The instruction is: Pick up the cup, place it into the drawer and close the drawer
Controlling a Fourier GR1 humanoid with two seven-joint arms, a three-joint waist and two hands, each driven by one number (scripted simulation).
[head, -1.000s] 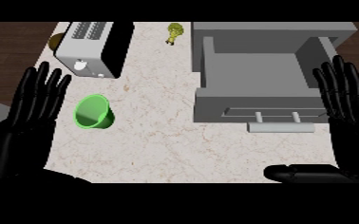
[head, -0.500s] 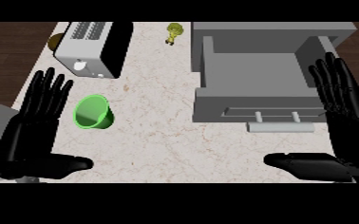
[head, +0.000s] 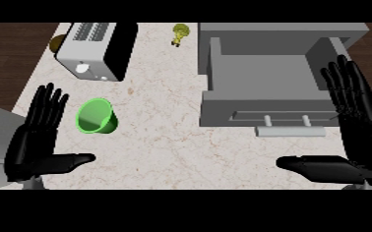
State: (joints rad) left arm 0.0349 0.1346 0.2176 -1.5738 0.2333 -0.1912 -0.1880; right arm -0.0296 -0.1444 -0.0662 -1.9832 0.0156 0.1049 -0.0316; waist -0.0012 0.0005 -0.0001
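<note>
Left hand (head: 33, 142) and right hand (head: 355, 140) are both flat, fingers straight and spread, thumbs pointing inward. Green cup (head: 96, 116) is on the surface (head: 181, 150) just right of the left fingers, with the toaster (head: 94, 49) beyond their tips. Open drawer (head: 254, 110) sits just left of the right fingers, and there is bare surface between the thumbs.
</note>
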